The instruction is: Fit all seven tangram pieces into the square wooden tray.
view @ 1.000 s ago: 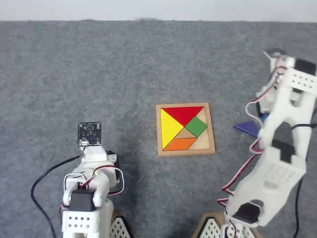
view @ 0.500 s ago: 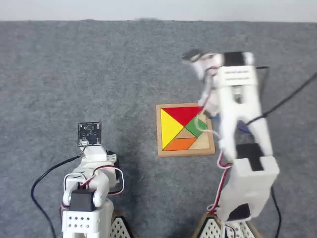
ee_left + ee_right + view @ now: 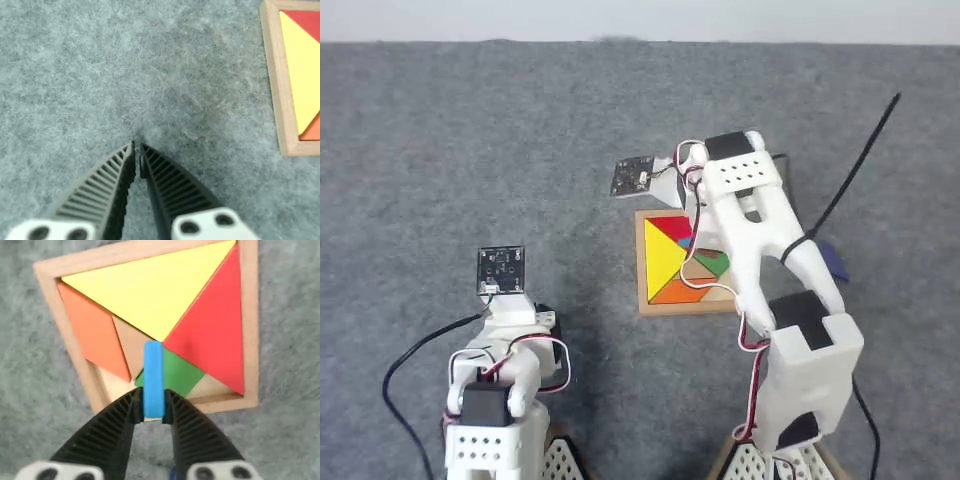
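Right gripper [image 3: 153,401]: fingers pinching blue piece [image 3: 153,367], held on edge. Tray [image 3: 62,315] lies below the fingertips. Green piece [image 3: 177,372] sits behind the blue one, with yellow [image 3: 150,290], red [image 3: 215,335] and orange [image 3: 92,325] seated beyond. Left gripper [image 3: 136,146]: fingers pressed together over grey mat [image 3: 100,75], tray off to one side of them.

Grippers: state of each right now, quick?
Left gripper: shut, holding nothing.
Right gripper: shut on the blue piece, over the tray.
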You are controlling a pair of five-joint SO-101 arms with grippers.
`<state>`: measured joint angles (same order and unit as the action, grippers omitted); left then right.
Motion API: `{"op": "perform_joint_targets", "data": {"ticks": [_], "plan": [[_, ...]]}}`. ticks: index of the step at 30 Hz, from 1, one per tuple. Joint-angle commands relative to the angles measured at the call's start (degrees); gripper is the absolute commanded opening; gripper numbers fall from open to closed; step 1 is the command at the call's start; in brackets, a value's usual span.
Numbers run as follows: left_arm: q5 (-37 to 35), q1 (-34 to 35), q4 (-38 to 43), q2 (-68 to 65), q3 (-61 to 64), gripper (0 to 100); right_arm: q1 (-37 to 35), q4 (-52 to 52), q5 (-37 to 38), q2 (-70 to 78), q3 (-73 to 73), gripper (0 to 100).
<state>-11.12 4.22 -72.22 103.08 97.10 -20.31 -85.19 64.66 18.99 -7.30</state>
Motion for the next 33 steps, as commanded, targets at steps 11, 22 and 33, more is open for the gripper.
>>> {"op": "perform_joint_targets", "data": {"ticks": [11,22,33], "plan": [[0.62,0.35,-0.09,1.14,-0.66,1,1.36,2.42,-18.11,2.15,-11.43,13.2],[0.62,0.35,-0.09,1.14,-0.66,1,-0.4,18.59,-33.32,-19.82,16.44,0.8],[0.62,0.35,-0.09,1.14,-0.66,1,-7.43,30.37,-38.77,-18.68,30.15,0.9]]}}
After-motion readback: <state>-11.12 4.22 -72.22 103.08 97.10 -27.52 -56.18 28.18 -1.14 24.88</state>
